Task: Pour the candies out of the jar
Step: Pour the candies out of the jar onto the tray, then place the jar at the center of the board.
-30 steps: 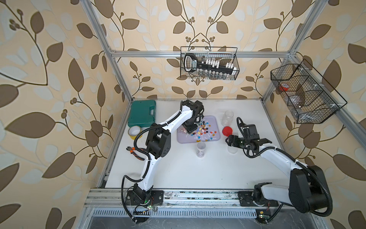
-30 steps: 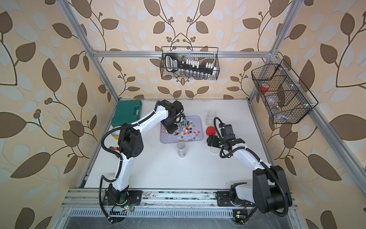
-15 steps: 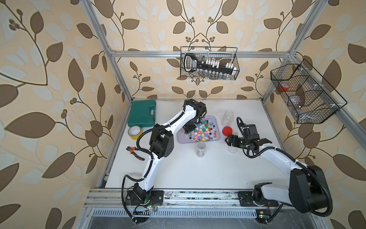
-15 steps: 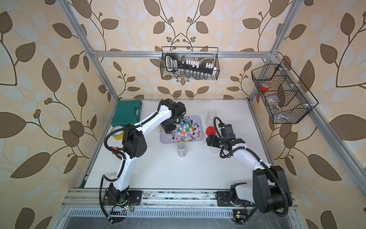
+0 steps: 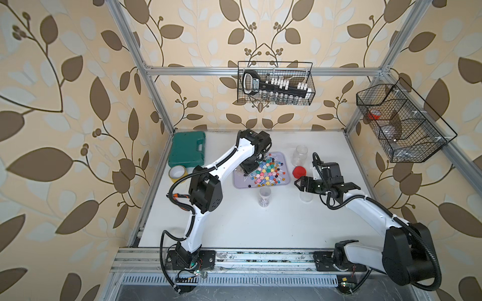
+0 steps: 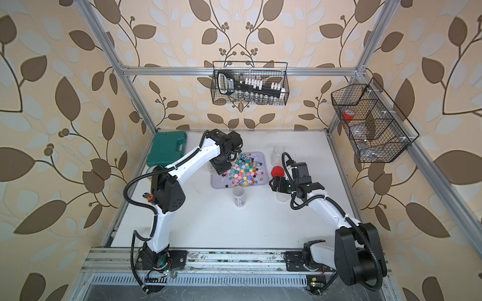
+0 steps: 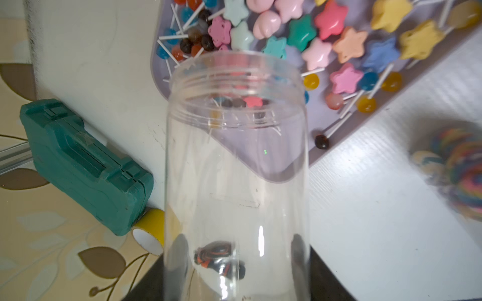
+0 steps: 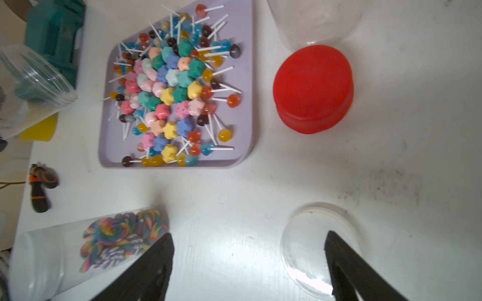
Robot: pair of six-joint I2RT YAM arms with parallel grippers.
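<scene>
**Both top views, read left to right.** At the upper left corner of the table (image 5: 260,229) we saw a green case (image 5: 186,148) lying along the left edge. A yellow tape roll (image 5: 177,173) sat just beside its lower end. Orange-handled pliers (image 8: 39,187) lay near the same edge, lower in the frame.

The left arm reached up and to the right from the lower rail. The left gripper (image 5: 249,168) was clamped on the clear jar (image 7: 236,169), which was tipped with its mouth over the left rim of the lilac tray (image 5: 241,184).

The candies (image 5: 266,172) lay heaped on that tray. Pastel stars filled the middle and lollipops on white sticks lay around them, some sticks reaching the rim. We noted one dark lollipop (image 7: 321,142) lying right against the rim. Just below the tray's lower edge stood a clear cup (image 5: 264,199) holding swirled sweets (image 8: 117,239).

Right of the tray, across a narrow strip of bare table, lay a red lid (image 5: 299,172). Above it stood a second jar (image 5: 300,155). The right gripper (image 8: 247,260) hung with its jaws wide apart over bare table, and one finger (image 8: 344,263) was over a clear round lid (image 8: 307,229).

The widest open ground was the lower half of the table, between the two arms. A wire basket (image 5: 275,83) hung at upper centre, and a second wire basket (image 5: 401,122) at upper right.
</scene>
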